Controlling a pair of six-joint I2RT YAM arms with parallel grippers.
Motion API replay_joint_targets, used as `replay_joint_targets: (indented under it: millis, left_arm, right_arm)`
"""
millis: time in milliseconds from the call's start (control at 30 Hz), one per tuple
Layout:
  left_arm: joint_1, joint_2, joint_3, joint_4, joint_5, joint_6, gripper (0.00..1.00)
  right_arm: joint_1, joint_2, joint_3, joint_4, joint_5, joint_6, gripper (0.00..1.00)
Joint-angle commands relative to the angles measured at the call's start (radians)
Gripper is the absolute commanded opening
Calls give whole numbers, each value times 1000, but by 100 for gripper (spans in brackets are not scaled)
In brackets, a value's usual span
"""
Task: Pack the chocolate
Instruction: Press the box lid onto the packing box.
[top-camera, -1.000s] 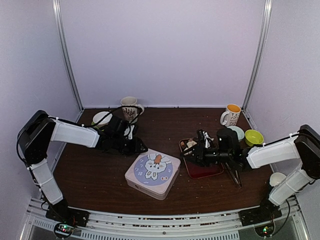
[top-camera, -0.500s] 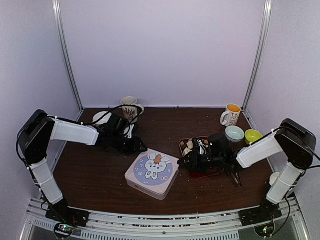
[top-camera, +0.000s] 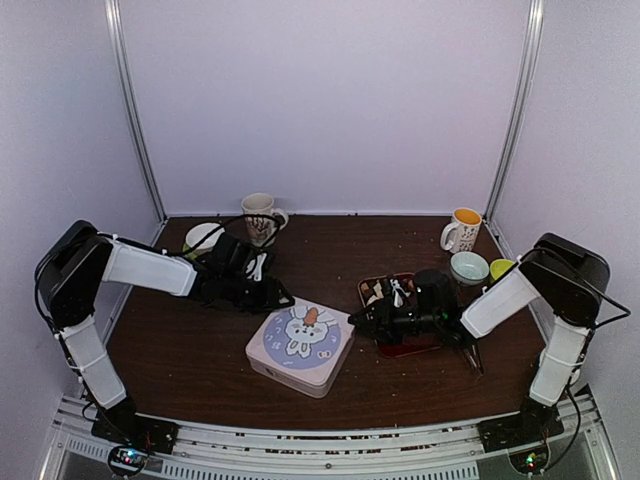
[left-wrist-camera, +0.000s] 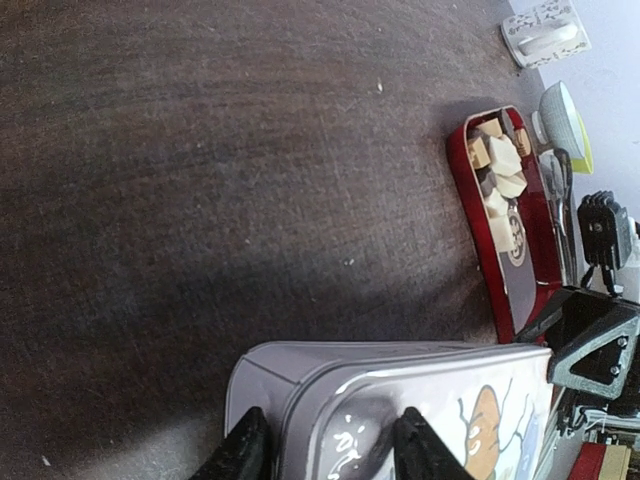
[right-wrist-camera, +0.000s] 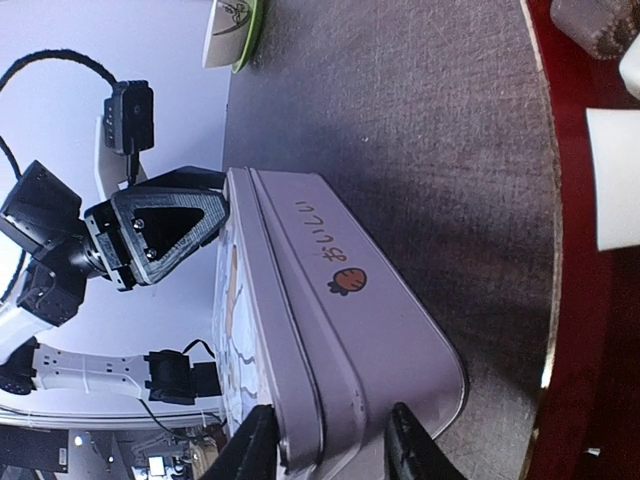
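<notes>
Desk (top-camera: 200, 350), dark brown wood grain, seen from above.

- Chocolate (top-camera: 383, 291): lies heaped in the dark-red tray (top-camera: 410, 345), at the tray's 11 o'clock end. Tan, cream and dark pieces, none outside the tray that can be made out. The rest of the tray floor shows bare red.
- Tray: sits at 3 o'clock of the tin (top-camera: 300, 345), just beside it and apart from it.
- Tin: pale, rounded corners, cartoon rabbit and carrot on the lid. Rests near desk centre with the lid on.
- Left pincer (left-wrist-camera: 330, 420): at the tin's 11 o'clock corner, clenched on the tin. One of its fingers (left-wrist-camera: 245, 450) lies against the side wall, the other over the lid.
- Right pincer (right-wrist-camera: 330, 415): at the tin's 3 o'clock edge, likewise grasping the tin. Fingers (right-wrist-camera: 255, 450) straddle the lid rim, one on the lid side, one on the wall side.
- Metal tongs (top-camera: 470, 352): at 4 o'clock of the tray, partly under the right arm.
- Pale blue bowl (top-camera: 468, 267) and yellow-green bowl (top-camera: 505, 270): side by side at 2 o'clock of the tray.
- Mug with orange inside (top-camera: 463, 230): at the desk's 1 o'clock.
- Patterned mug (top-camera: 262, 213) and plate (top-camera: 203, 236): at the desk's 11 o'clock.
</notes>
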Motion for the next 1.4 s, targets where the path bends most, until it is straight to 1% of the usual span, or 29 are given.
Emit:
replay_joint_targets:
  millis: [0,200,400,567,700,800,867,933,967,1033,1100,1233,1367]
  left_arm:
    - [-4,17,-35,48,17,-17,43]
    - [-8,33,-34,60,27,-16,43]
    - [-13,54,-38,75,35,-24,43]
    - [-19,57,-49,91,39,-39,43]
    - [-25,54,-52,90,34,-44,43]
    - [-25,39,-59,90,31,-50,43]
    - [-26,13,-71,91,16,-56,45]
    - [-27,-44,-92,85,-18,-59,55]
    - [-26,-75,-107,85,-37,-59,60]
    - [-26,-142,-142,93,-70,-59,66]
    - [-25,-204,-178,96,-91,-56,70]
    - [-26,-308,-229,65,-118,-51,70]
    - [-25,-400,-281,2,-164,-52,65]
  right_arm:
    - [9,58,-20,104,-7,81,35]
    - [9,87,-37,102,0,80,28]
    - [10,104,-48,122,2,96,24]
    - [23,98,-61,80,15,74,24]
    - [26,108,-74,129,10,91,24]
    - [22,82,-58,125,9,77,27]
    - [20,37,-35,31,19,26,33]
    - [19,-13,-19,-48,36,-25,39]
    - [20,-36,-16,-65,41,-40,40]
    - [16,-66,-22,-56,38,-45,41]
    - [12,-92,-42,-25,37,-36,45]
    - [13,-156,-64,-61,45,-79,46]
    - [14,-253,-100,-161,83,-157,46]
